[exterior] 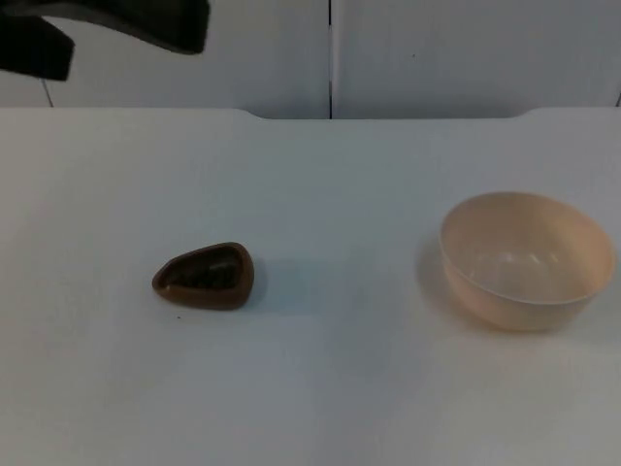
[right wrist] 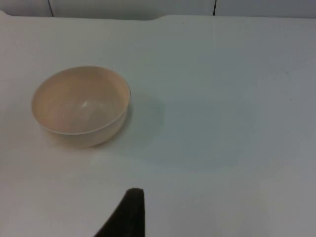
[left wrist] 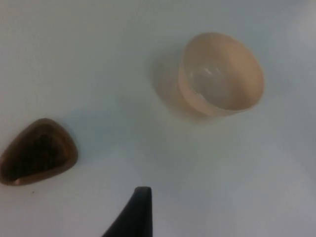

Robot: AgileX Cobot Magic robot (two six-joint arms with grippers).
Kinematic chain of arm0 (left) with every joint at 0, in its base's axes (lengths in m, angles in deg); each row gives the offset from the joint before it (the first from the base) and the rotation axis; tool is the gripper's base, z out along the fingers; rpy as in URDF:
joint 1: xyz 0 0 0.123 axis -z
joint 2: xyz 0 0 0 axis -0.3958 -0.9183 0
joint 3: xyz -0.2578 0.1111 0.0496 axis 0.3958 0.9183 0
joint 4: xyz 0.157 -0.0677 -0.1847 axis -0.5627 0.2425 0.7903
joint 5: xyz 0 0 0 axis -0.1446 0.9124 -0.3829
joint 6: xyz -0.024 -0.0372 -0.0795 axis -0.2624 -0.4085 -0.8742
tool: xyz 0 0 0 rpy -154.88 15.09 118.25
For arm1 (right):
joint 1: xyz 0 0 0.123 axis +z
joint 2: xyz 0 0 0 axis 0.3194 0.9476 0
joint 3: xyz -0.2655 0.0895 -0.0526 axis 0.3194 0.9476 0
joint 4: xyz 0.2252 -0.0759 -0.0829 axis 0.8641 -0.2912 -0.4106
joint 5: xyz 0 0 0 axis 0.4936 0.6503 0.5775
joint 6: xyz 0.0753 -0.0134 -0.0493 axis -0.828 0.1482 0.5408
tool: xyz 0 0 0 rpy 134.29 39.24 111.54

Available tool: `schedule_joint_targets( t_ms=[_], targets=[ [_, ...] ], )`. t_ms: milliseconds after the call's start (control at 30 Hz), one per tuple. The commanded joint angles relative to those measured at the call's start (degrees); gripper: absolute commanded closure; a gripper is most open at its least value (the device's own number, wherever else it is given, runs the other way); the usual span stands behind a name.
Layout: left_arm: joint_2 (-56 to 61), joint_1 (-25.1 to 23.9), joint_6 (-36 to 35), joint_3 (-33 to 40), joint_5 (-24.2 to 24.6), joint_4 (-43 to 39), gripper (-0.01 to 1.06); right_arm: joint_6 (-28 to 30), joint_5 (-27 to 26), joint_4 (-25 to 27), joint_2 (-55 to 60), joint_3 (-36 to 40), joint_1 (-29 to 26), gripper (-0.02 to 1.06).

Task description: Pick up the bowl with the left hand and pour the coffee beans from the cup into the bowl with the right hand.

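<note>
A peach-coloured bowl (exterior: pixel 525 257) stands upright and empty on the right side of the white table; it also appears as the bowl (left wrist: pixel 220 74) and the bowl (right wrist: pixel 80 105) in the wrist views. A small brown cup (exterior: pixel 205 276) with dark coffee beans inside sits on the left side, seen again as the cup (left wrist: pixel 38 151). My left arm (exterior: pixel 107 24) hovers at the far left, well above the table. My left gripper (left wrist: pixel 136 217) is off both objects, holding nothing. My right gripper (right wrist: pixel 128 215) hangs above the table, away from the bowl, holding nothing.
The table (exterior: pixel 320 388) ends at the grey partition wall (exterior: pixel 437 49) at the back. Open white surface lies between cup and bowl and in front of both.
</note>
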Motion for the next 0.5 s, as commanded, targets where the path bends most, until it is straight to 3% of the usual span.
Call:
schedule_joint_targets(
  t_ms=[0, 467],
  targets=[
    [-2.3, 2.7, -0.2, -0.5, -2.3, 1.0, 0.06, -0.2, -0.4, -0.4, -0.2, 0.4, -0.3, -0.01],
    [-16.2, 9.4, -0.3, -9.4, -3.3, 1.0, 0.06, -0.2, -0.4, -0.4, -0.2, 0.4, -0.3, -0.01]
  ],
)
